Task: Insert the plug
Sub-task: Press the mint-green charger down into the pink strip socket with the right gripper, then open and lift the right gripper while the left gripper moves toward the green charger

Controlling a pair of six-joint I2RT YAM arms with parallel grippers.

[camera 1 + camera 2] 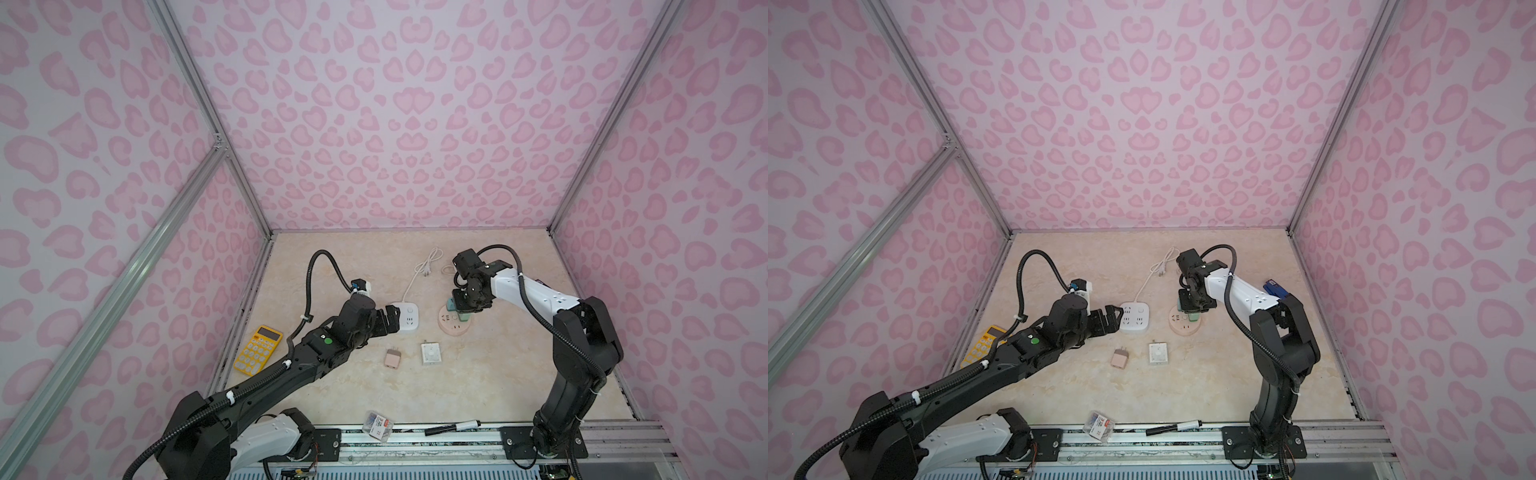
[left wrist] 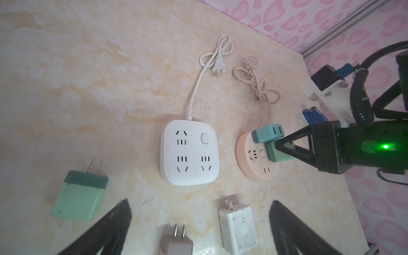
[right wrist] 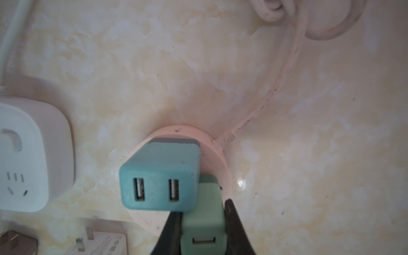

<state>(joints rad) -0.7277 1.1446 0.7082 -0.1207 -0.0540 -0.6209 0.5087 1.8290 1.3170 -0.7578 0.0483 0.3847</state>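
Right gripper (image 3: 201,207) clamped on green plug (image 3: 205,223). The plug stands on the pink socket (image 3: 176,132), touching the teal plug (image 3: 159,178) already sitting there. Left gripper (image 2: 199,201) jaws wide apart, holding nothing, hovering near the white strip (image 2: 189,152). Step looks like final seating; can't tell if the prongs are fully in. Next: push straight down, keep the plug upright, don't knock the teal one, then let go.
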